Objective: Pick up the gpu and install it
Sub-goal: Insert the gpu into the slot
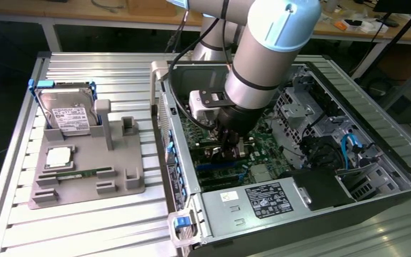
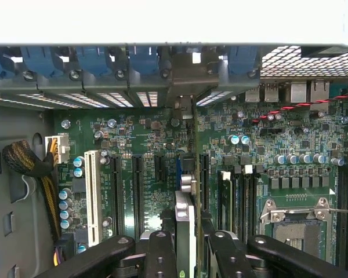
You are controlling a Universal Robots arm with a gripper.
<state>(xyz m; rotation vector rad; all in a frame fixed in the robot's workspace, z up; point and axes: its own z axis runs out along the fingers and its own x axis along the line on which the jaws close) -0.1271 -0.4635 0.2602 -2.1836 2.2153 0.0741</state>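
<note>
gripper (image 2: 188,249): one, two black fingers (image 2: 161,255) clamped on gpu (image 2: 184,211)
gpu shape: one, thin, flat, edge-on
motherboard (image 2: 139,133): one, green; white slot (image 2: 93,194): one, long

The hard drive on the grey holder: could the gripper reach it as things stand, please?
Probably not directly: the gripper is down inside the open computer case, shut on the gpu, and the hard drive stands outside, beyond its wall.

gpu (image 2: 184,215): dark board, silvery metal edge, probably bare steel. Motherboard (image 2: 136,145): green, faint gloss. Table (image 1: 84,230): ribbed brushed aluminium. Parts holder (image 1: 123,166): matt grey plastic.
</note>
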